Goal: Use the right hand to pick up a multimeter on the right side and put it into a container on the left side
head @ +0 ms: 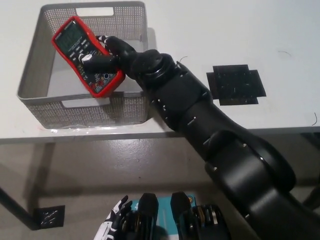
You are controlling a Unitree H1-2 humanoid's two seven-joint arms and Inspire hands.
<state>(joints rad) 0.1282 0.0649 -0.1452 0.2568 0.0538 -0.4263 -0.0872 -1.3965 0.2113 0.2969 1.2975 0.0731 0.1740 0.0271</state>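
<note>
A red and black multimeter (pixel 86 54) hangs face up over the inside of the grey mesh basket (pixel 35 75) at the table's left. My black right hand (pixel 114 54) is shut on its right edge, with the arm stretched across the basket's right wall. Whether the meter touches the basket's floor is unclear. My white left hand (pixel 114 226) rests low at the picture's bottom edge, below the table, only partly in view.
A black cross-shaped mat (pixel 236 84) lies on the white table (pixel 280 45) to the right of my arm. The table's front edge runs across the middle of the picture, with grey floor (pixel 100 170) below it.
</note>
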